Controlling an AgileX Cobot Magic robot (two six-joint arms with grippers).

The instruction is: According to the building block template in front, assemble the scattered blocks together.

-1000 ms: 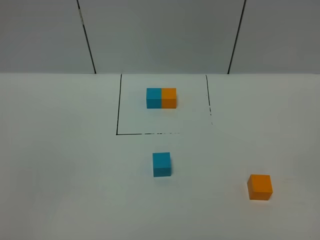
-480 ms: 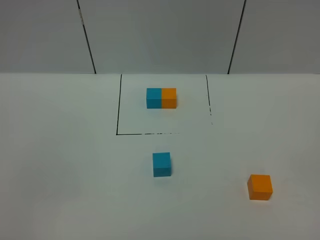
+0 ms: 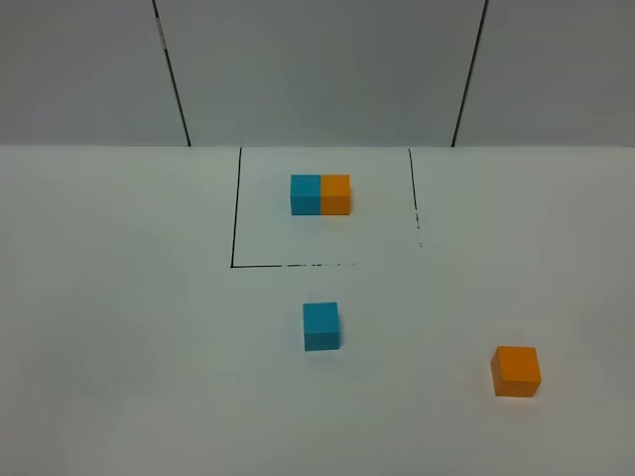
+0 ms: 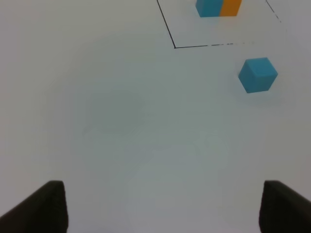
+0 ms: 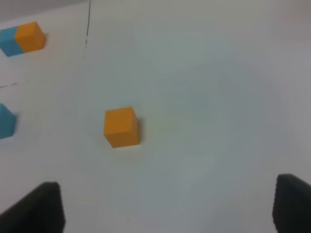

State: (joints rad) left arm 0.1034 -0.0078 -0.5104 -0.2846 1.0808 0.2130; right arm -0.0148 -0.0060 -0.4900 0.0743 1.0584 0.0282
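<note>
**Nothing has moved in the last second, both arms parked, cubes untouched**

Compared with a second back there's zero change. The template sits where it was, inside the black outline at the far side of the bench, with its blue half on the left touching its orange half on the right. The blue cube is on the same spot near the middle, just on the near side of the outline's front edge. The orange cube hasn't budged either. It's off to the right, a bit closer to the camera and well apart from the blue one. My read is that the task hasn't really started: no cube picked or pushed, all the joining left to do.

Neither gripper shows in the high view. The left gripper has its jaws spread wide with only bare bench between them, so it's holding nothing. The blue cube sits well out ahead of it and off its centre line, with no contact. The right gripper is the same story, wide open and empty. The orange cube is out ahead of it, a little off-centre and not between the jaws.

I'd guess each arm needs a reach forward plus a small sideways correction before closing. To match the template, orange should end up touching blue's right side.
</note>
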